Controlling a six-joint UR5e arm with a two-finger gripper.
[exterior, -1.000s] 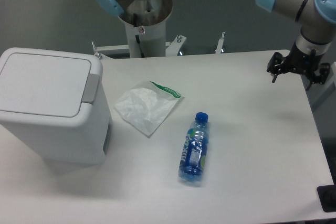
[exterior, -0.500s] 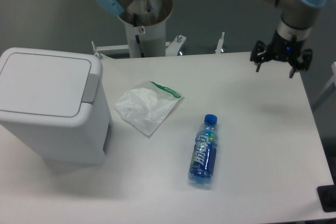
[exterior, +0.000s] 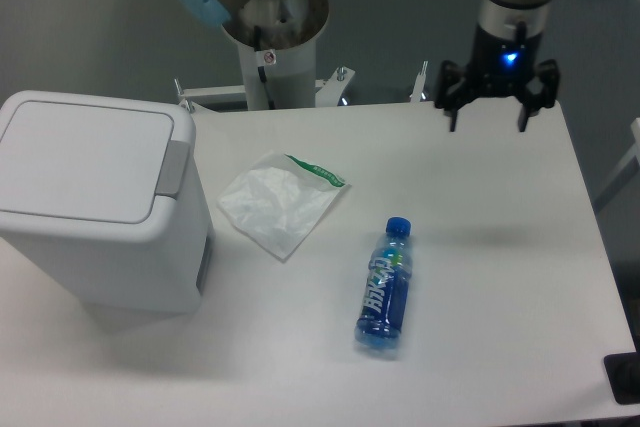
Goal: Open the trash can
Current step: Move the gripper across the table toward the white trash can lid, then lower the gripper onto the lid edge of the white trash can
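1. Bottle (exterior: 384,288): lies flat on the bench (exterior: 500,277), cap toward the far edge. It has shifted slightly from a second ago; not my concern for this job.
2. Trash can (exterior: 95,207): stands at the bench's left end, lid flat and shut, grey push tab (exterior: 174,165) on its right side. Unchanged; opening not yet begun.
3. Crumpled bag (exterior: 278,200): between can and bottle, unmoved.
4. My tool (exterior: 486,119): has travelled leftward along the far edge, now above the bench's rear right. Fingers spread, pointing down, holding nothing. Well apart from the tab; I judge more leftward travel remains.
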